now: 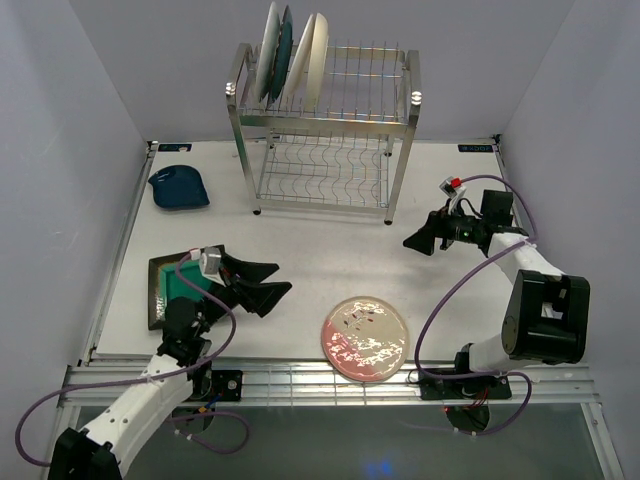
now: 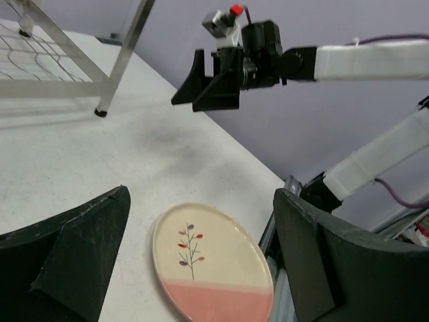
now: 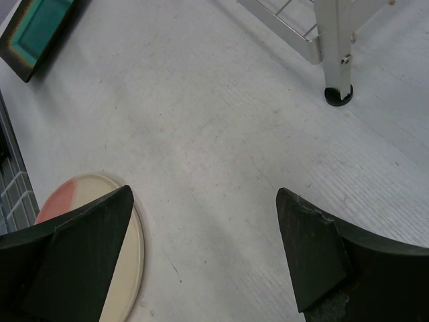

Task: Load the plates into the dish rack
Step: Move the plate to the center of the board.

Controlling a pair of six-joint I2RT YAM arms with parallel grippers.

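Standing partway through the loading: showing several plates (image 1: 292,58) upright at the left end of the top tier of the dish rack (image 1: 362,95), leaving three lying on the table (image 1: 300,235): small dark blue dish (image 1: 178,188) far left, square green plate (image 1: 172,285) just beside the left gripper (image 1: 278,278), pink-and-cream plate (image 1: 365,338) at the near edge. Spreading the fingers wide on left gripper and right gripper (image 1: 418,238) alike, gripping nothing.

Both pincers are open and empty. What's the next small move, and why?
Probably ease the left pincer down toward the pink plate. It is open, empty and aimed at that plate, which lies flat near the table's front edge and shows between its fingers in the left wrist view. The right pincer hangs open further off, near the rack.
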